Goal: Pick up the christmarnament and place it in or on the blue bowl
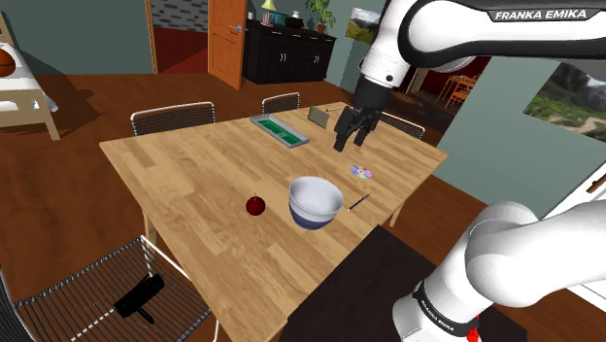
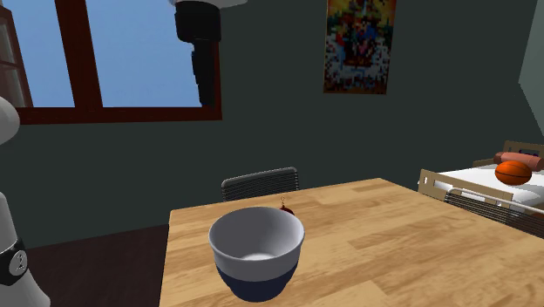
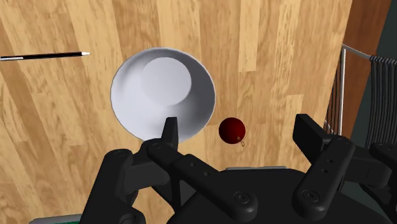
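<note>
I had the gripper [image 1: 350,134] hanging high over the table [image 1: 185,160], with the bowl [image 1: 313,218] and the ornament [image 1: 254,206] below. Its fingers [image 3: 170,135] stood wide apart with nothing between them.

The ornament, a small dark red ball, lay on the bare wood just beside the bowl, close to its rim but not touching it. A thin hanger loop stuck out of the ball on the side turned away from the bowl.

I judged the ball to be light, hard and glossy, so likely to slip or roll off if one finger nudged it first. It might also be thin-shelled, so I wanted a gentle squeeze. I meant to come straight down and close across its widest girth, keeping the jaws clear of the loop and of the bowl's rim.

A black pen [image 3: 44,56] lay on the bowl's other side, well out of the way.
</note>
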### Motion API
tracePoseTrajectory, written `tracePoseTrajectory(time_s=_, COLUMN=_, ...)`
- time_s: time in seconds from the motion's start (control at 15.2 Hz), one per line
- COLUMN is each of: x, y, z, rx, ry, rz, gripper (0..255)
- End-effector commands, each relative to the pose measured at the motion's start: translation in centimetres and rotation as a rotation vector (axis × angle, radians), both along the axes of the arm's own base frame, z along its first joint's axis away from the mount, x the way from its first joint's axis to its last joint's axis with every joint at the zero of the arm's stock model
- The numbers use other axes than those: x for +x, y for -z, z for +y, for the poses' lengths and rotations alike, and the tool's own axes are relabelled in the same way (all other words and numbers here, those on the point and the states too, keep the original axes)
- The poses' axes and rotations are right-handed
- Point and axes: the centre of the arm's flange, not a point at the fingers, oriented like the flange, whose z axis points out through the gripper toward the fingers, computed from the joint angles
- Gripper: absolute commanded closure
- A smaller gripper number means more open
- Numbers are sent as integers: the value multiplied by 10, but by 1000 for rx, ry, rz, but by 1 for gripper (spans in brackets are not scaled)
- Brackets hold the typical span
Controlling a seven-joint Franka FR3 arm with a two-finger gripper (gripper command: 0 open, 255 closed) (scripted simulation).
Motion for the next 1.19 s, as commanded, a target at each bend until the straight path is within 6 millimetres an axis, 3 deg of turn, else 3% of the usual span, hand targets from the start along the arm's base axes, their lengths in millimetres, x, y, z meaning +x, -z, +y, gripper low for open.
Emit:
tracePoseTrajectory(time_s=0.0, x=13, y=22, z=-1, rx=15, ry=-8, rz=-9, gripper=0)
tracePoseTrajectory(time_s=1.12, x=133, y=209, z=10, rx=141, ry=-80, rz=-58, gripper=0)
